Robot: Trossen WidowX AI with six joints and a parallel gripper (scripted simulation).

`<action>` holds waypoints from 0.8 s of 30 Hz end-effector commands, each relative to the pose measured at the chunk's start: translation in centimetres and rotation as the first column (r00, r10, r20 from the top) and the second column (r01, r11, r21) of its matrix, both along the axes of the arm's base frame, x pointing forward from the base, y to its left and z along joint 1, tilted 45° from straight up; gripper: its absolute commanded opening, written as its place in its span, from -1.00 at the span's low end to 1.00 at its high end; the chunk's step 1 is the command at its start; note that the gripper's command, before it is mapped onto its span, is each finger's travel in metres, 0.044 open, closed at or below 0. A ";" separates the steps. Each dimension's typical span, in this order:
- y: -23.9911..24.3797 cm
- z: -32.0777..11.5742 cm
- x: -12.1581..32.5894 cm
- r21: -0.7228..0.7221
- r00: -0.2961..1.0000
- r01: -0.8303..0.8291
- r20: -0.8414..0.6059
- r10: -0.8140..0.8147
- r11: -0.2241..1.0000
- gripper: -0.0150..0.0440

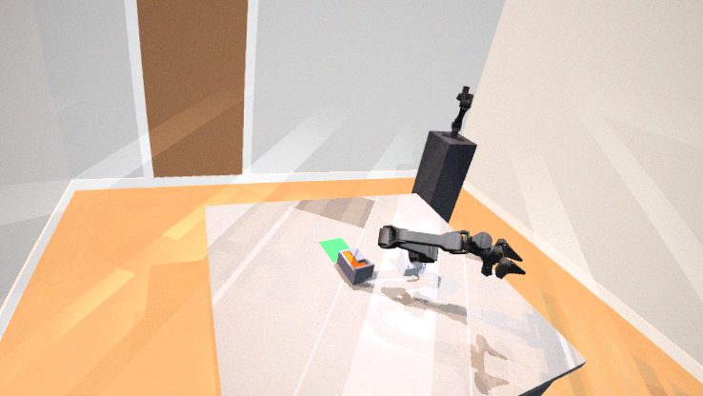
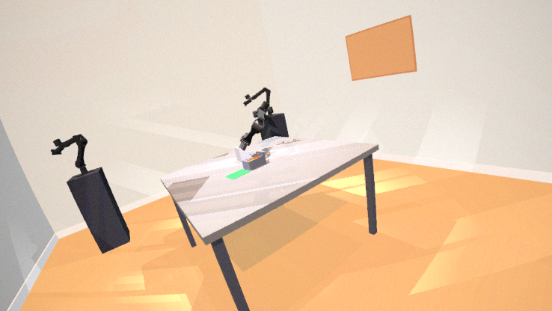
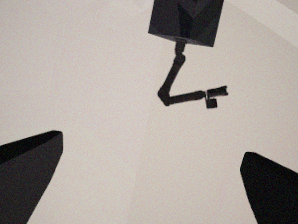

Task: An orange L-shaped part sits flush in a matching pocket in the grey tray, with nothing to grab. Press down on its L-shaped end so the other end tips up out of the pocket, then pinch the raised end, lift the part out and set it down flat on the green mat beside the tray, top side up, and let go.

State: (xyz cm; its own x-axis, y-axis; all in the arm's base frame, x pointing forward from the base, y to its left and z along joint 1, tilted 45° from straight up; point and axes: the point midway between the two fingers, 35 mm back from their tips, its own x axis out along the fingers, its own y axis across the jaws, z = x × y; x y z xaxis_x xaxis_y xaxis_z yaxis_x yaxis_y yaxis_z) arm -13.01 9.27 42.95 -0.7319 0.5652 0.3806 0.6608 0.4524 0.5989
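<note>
Gripper hangs with fingers spread wide and empty, well right of the grey tray, where the orange part sits beside the green mat on the desk, awaiting the press.

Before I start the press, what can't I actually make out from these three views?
- Top view: the orange part in the tray is too small to tell flush from tipped; a pale shape overlaps it.
- Exterior view: the open gripper blends into the dark pedestal behind it.
- Wrist view: tray, part and green mat are out of frame; the fingers are cut by the edges.
</note>
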 end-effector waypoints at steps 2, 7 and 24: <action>0.4 -0.2 -0.1 0.013 0.999 0.027 0.029 -0.027 1.000 0.69; 3.3 -1.5 -0.5 0.117 0.950 0.205 0.218 -0.226 0.972 0.24; 17.3 -11.1 8.6 0.403 0.111 0.461 0.857 -0.502 0.791 0.12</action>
